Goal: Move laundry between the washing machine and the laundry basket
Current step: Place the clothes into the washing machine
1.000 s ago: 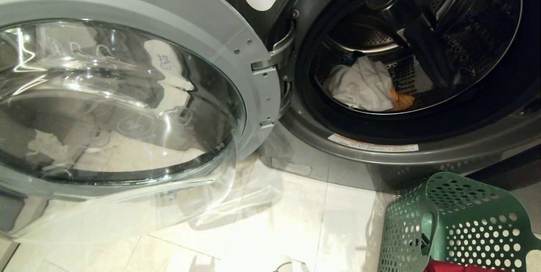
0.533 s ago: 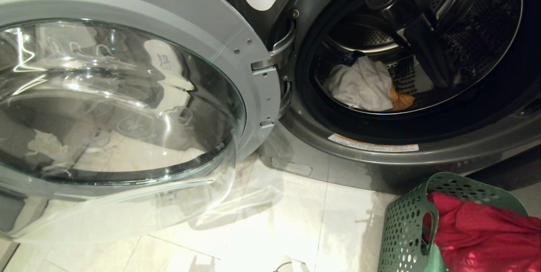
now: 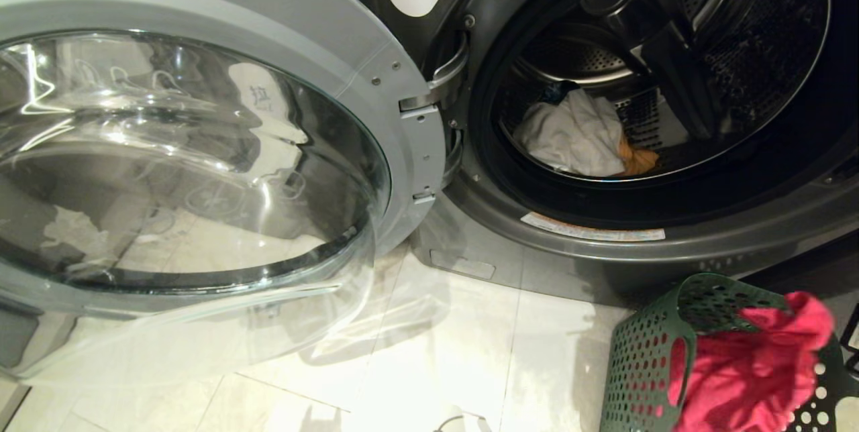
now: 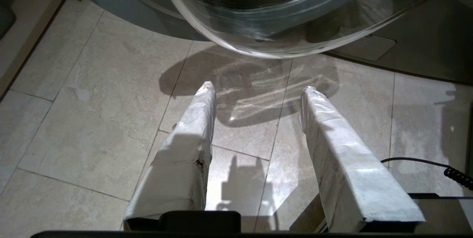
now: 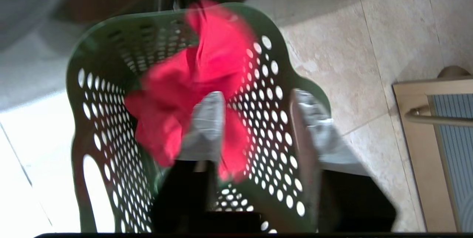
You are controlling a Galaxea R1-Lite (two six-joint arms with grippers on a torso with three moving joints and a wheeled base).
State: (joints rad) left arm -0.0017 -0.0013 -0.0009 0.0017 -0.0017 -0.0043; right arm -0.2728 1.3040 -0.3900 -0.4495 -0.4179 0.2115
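Observation:
The washing machine (image 3: 470, 237) marked 2 has its glass door (image 3: 201, 150) swung wide open to the left. In the drum lie a white-grey garment (image 3: 577, 133) and an orange one (image 3: 641, 160). The green laundry basket (image 3: 637, 358) stands on the floor below the opening, at the right. A red garment (image 3: 745, 365) is bunched in its mouth, reaching up to the rim. My right gripper (image 5: 257, 97) hovers over the basket (image 5: 122, 31), open, with the red garment (image 5: 207, 57) loose just beyond one finger. My left gripper (image 4: 258, 87) hangs open over floor tiles, under the door glass.
The open door juts out over the tiled floor (image 3: 470, 351) on the left. A coiled black cable (image 4: 451, 171) lies on the tiles near the left arm. A wooden frame with a rail (image 5: 432, 119) stands to one side of the basket.
The red garment came up over the basket, spread wide, and now sits bunched in its mouth. The drum's laundry has not moved.

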